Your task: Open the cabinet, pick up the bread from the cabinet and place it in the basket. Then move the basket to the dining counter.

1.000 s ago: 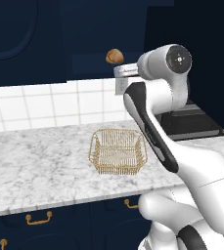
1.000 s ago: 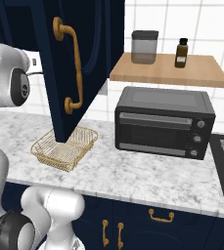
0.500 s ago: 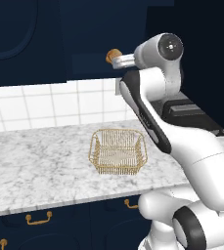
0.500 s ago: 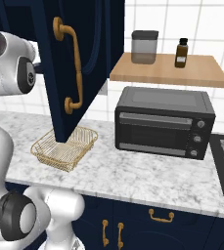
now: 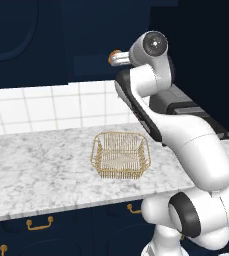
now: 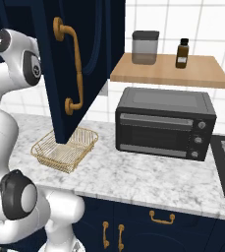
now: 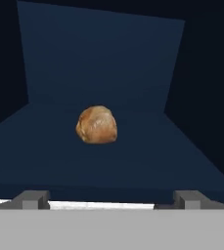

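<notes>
On the marble worktop (image 5: 36,170), toward its front edge, the basket (image 5: 120,155) sits flat, with nothing to be seen inside its gold wire walls; the right base view shows the same basket (image 6: 65,148) partly hidden behind the lower edge of the swung-open cabinet door (image 6: 77,64), whose long brass handle (image 6: 70,69) faces outward. Right of the basket in that view stands a black toaster oven (image 6: 165,123), near it but apart. Above the oven a wooden shelf (image 6: 170,71) carries a grey lidded canister (image 6: 145,47) on its left and a small brown bottle (image 6: 182,53) to the right of it.

Inside the cabinet (image 7: 103,73), the bread (image 7: 97,125) lies on the dark navy shelf floor, roughly in the middle, well clear of the back and side walls. In the left base view the bread (image 5: 114,55) shows as a small tan spot just beyond the end of the arm, up at shelf level, well above the basket.

The arm rises from the base, bends over the worktop and reaches level into the open cabinet, the hand pointing straight at the bread. The gripper (image 7: 111,199) has its two fingertips (image 7: 33,199) spread wide apart at the shelf's front edge, holding nothing, with the bread ahead of them and not touched.
</notes>
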